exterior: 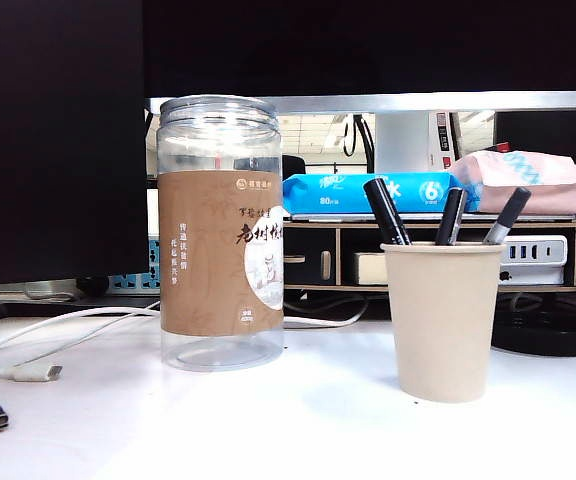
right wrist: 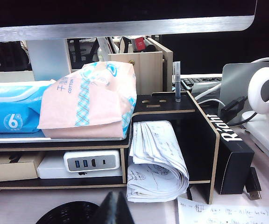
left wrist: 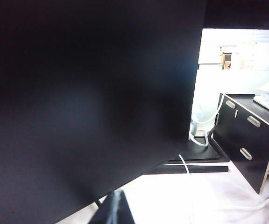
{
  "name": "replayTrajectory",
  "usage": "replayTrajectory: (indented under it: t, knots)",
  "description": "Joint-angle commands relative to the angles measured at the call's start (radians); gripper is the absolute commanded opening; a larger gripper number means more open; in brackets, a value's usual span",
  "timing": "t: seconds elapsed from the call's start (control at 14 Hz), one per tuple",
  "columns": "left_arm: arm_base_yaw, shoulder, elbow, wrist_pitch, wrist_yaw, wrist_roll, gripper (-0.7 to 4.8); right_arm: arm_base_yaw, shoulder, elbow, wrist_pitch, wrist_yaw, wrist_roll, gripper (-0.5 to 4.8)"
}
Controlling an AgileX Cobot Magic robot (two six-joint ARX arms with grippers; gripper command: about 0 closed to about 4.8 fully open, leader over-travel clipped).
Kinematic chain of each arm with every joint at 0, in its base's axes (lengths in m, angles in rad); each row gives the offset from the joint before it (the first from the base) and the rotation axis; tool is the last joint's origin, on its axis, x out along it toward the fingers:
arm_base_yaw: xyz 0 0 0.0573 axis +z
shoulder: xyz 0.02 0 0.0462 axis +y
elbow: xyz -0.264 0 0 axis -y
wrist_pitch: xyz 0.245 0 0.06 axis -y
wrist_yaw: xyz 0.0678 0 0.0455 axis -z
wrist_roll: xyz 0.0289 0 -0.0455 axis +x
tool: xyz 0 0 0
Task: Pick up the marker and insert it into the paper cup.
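Paper cup holds 3 black markers; both grippers sit well back from it.

You see the beige cup on the white table, right of a tall clear jar whose brown label carries Chinese characters too stylised to read. Which of the 3 is the marker with the barcode you cannot tell; all stand tilted inside, tips above the rim. Behind, a blue tissue pack shows "6" and "80". In the right wrist view only a dark tip of the right gripper shows, jaws closed on nothing, facing a black box printed "Right". The left gripper is a dark sliver under a monitor; its jaws are closed on nothing.
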Motion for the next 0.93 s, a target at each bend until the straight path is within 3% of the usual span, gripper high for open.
replayTrajectory:
  t: [0.07, 0.93]
  knots:
    - [0.002, 0.000, 0.001, 0.013, -0.002, 0.004, -0.04, 0.001, 0.000, -0.003, -0.015, 0.003, -0.003, -0.05]
    - [0.002, 0.000, 0.001, 0.012, -0.002, 0.004, -0.04, 0.064, 0.000, -0.003, -0.017, 0.011, -0.003, -0.05]
